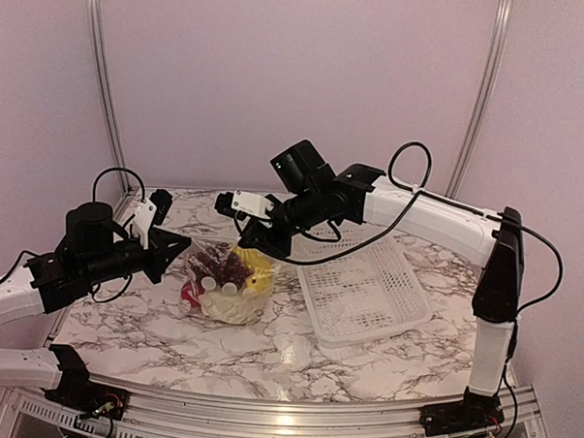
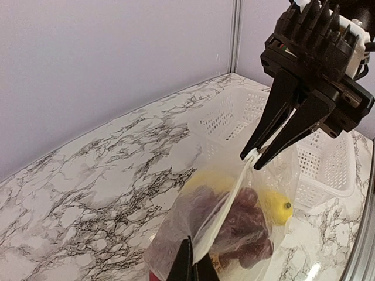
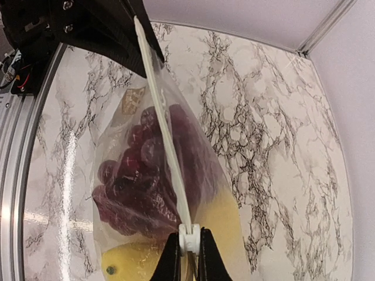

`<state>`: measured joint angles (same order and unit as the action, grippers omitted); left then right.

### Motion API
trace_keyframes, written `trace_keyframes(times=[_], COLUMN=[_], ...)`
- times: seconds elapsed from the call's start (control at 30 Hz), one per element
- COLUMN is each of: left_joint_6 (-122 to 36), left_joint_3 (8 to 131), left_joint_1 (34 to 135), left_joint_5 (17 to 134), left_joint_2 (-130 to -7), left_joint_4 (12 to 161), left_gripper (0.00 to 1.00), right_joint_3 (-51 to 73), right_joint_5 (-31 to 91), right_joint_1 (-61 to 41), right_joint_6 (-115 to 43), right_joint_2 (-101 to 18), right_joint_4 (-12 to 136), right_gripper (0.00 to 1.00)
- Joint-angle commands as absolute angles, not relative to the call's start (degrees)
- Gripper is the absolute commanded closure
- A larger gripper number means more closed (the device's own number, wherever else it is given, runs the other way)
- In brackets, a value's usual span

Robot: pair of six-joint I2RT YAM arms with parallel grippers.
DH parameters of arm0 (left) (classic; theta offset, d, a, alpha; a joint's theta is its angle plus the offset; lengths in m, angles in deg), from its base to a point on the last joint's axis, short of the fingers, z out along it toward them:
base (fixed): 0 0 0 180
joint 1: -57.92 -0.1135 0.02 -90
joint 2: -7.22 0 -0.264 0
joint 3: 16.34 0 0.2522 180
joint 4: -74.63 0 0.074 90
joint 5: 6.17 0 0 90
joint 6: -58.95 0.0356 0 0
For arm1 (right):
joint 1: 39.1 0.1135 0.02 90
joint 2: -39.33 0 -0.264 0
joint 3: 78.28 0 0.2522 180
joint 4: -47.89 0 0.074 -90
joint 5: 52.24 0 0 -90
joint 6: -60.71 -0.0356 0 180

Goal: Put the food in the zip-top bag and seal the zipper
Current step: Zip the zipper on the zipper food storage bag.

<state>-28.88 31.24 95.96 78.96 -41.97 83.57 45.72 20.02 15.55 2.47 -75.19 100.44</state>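
The zip-top bag (image 1: pixel 223 286) hangs between my two grippers just above the table, its zipper (image 2: pixel 227 200) stretched taut from one to the other. Inside it lies the food: dark purple grapes (image 3: pixel 133 175), yellow pieces (image 3: pixel 136 261), a red piece (image 1: pixel 189 293) and white cauliflower (image 1: pixel 228 305). My left gripper (image 2: pixel 195 255) is shut on the zipper's near end. My right gripper (image 3: pixel 188 237) is shut on the small white slider (image 2: pixel 252 156) at the far end of the zipper. In the top view the left gripper (image 1: pixel 185 246) is left of the bag and the right gripper (image 1: pixel 246 238) above its right side.
A white perforated basket (image 1: pixel 368 292) lies on the marble table (image 1: pixel 142 329) right of the bag, under the right arm. Pale walls and two metal corner posts close off the back. A metal rail runs along the table's near edge.
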Motion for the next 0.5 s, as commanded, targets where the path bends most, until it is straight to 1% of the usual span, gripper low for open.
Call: trace_keyframes(times=[0.0,0.27,0.47], left_joint_6=[-28.5,-28.6,-28.8], left_joint_3=[31.1,30.7,30.5], left_joint_1=[94.4,93.7,93.3], left_joint_5=[84.7,85.4,85.2], left_joint_2=[-39.5,-39.6,-40.1], left_joint_4=[82.3,82.0,81.6], left_gripper=[1.0,1.0,1.0], right_joint_3=[41.9,36.3,34.3], right_joint_5=[25.4,26.1,27.7], right_joint_1=[10.2,4.7,3.1], right_joint_6=[3.2,4.1,5.3], right_joint_2=[-70.8,-67.5,-66.5], right_joint_4=[106.7,106.6,106.7], right_gripper=[1.0,1.0,1.0])
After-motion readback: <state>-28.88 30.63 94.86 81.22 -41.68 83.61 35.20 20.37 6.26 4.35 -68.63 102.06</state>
